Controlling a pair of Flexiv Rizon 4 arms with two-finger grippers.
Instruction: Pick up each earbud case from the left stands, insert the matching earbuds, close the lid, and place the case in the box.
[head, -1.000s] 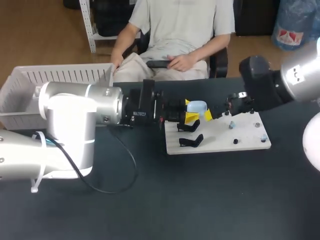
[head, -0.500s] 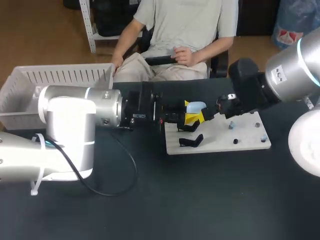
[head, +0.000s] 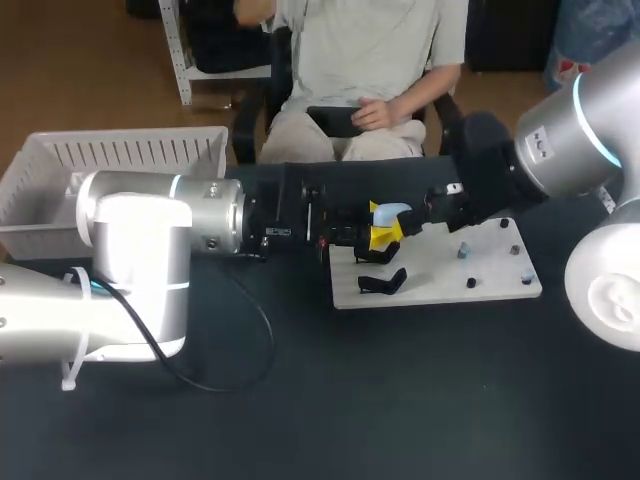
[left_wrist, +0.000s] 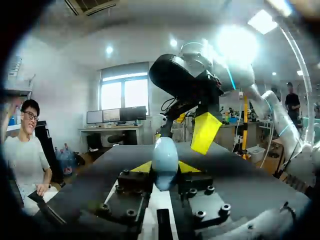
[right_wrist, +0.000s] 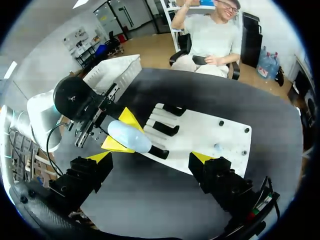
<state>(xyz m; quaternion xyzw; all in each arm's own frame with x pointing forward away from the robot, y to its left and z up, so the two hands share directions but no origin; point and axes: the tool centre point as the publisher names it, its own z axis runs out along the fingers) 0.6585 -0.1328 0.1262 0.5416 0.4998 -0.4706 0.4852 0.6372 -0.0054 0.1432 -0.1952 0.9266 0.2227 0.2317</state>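
Pale blue case (head: 393, 211) is pinched in the left jaws, above the white board (head: 440, 275). The right jaws stand spread, seemingly very near. A bump there could twist the case loose.

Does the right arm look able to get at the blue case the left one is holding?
Probably yes. The earbud case sticks out beyond the left gripper, which pinches only its near end. The right gripper is open and faces it, with nothing between them.
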